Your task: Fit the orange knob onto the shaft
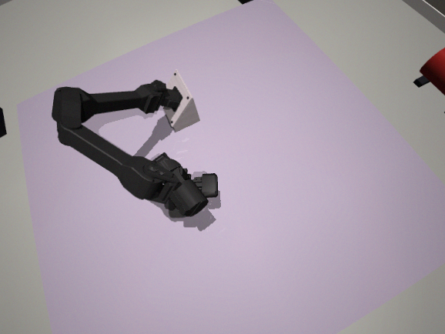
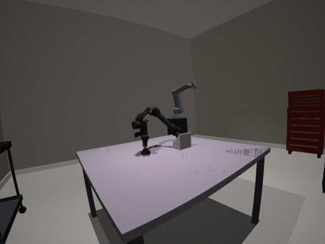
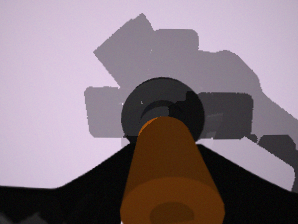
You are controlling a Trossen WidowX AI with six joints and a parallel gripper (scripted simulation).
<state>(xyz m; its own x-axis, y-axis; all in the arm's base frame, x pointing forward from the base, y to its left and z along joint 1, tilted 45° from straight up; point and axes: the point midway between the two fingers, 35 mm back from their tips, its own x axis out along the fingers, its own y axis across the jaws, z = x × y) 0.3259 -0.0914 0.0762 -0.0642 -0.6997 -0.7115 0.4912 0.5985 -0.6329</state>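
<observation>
Judging by the wrist view, the orange knob [image 2: 143, 144] [image 3: 170, 155], gripped in the gripper [image 2: 144, 141] [image 3: 164, 149] at lower centre, is held with its long axis running up the frame toward the round pedestal [image 2: 145, 152] [image 3: 145, 95], where turning and lowering are probably needed.
</observation>
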